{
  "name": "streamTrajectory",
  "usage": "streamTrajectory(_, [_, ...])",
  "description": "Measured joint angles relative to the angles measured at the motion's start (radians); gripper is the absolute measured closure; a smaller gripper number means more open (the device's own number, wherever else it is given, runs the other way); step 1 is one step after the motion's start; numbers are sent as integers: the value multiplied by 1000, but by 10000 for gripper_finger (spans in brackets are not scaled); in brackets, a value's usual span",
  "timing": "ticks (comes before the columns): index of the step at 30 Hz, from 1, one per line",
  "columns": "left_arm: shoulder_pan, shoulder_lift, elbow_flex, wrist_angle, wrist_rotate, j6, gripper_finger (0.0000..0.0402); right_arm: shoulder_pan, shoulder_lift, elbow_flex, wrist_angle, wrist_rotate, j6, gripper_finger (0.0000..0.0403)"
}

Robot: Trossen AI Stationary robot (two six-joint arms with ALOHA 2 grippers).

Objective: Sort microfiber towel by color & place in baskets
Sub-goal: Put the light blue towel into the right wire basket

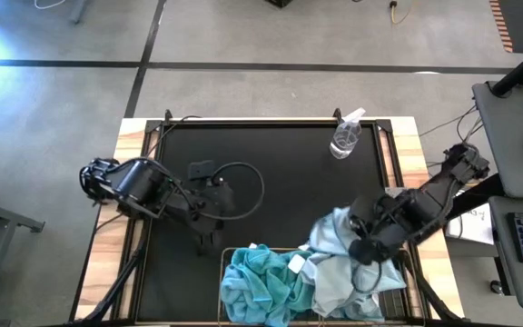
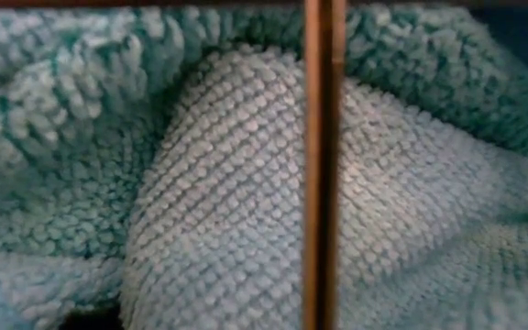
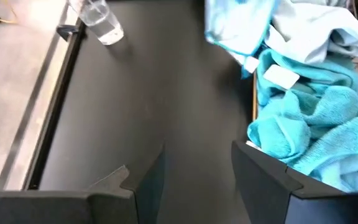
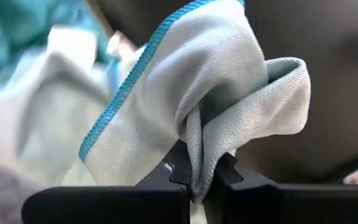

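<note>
Turquoise microfiber towels [image 1: 261, 283] lie heaped in a wire basket [image 1: 228, 272] at the table's near edge. Pale grey-blue towels [image 1: 339, 289] fill the space to their right. The low view shows only towels [image 2: 218, 211] close up behind a basket wire [image 2: 324, 165]. My right gripper [image 1: 360, 243] hangs over the right-hand heap, shut on a pale grey-blue towel with a blue hem [image 4: 185, 93]. My left gripper [image 3: 197, 180] stands open over bare table, left of the basket's far corner, with nothing between its fingers. My right gripper pinches a gathered fold of the pale towel [image 4: 199, 163] between its two fingers, several layers thick. The fingers slant down from above on the table's right side. The cloth bulges slack beyond the fingertips [image 1: 334, 227] and drapes toward the heap in the basket.
A clear spray bottle [image 1: 345, 136] lies at the table's far right. A black cable [image 1: 243, 182] loops over the mat near my left arm. The mat's middle and far left are bare. Raised rails run along the table's edges [image 1: 152, 173].
</note>
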Motion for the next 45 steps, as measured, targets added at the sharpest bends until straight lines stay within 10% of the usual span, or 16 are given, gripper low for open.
streamTrajectory(12, [0,-43,-8,-1,-79,40,233,363,58,-3,316,-75,79,394])
streamTrajectory(28, [1,-44,-8,0,-156,112,233,575,74,-3,523,259,12,394])
streamTrajectory(38, [1,-44,-8,0,-156,118,233,575,118,-5,372,246,417,394])
streamTrajectory(45, [1,-44,-8,0,-156,136,233,575,154,-5,187,48,791,394])
